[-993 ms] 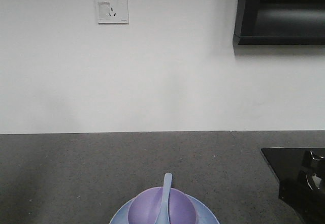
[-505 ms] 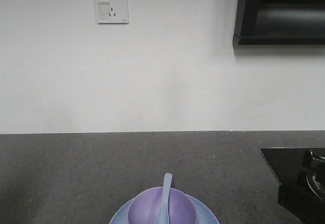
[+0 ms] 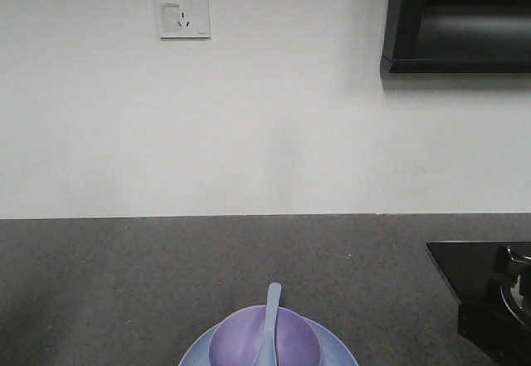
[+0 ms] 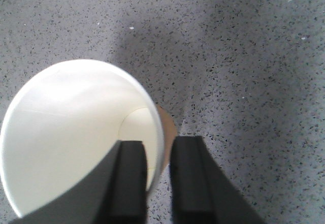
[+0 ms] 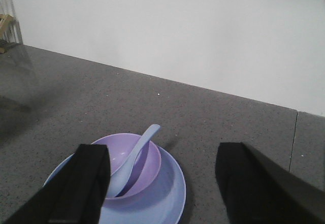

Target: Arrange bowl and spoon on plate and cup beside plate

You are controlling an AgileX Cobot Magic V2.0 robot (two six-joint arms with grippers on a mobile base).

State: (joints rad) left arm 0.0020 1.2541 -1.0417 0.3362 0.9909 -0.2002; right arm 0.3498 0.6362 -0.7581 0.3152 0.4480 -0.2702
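Grey speckled countertop [image 3: 124,283] runs to a white wall [image 3: 265,117]. Nothing among the dishes has shifted since a second ago; only the dark gear at the far right edge sits slightly differently. One brown cup [image 4: 76,137] stands upright on the counter, its rim pinched between the left gripper [image 4: 157,183] fingers, one inside, one outside. One purple bowl [image 5: 133,165] rests on one pale blue plate [image 5: 167,193], with one spoon [image 5: 133,153] lying in it, handle over the rim. The right gripper [image 5: 162,188] hangs spread wide just above them, touching nothing.
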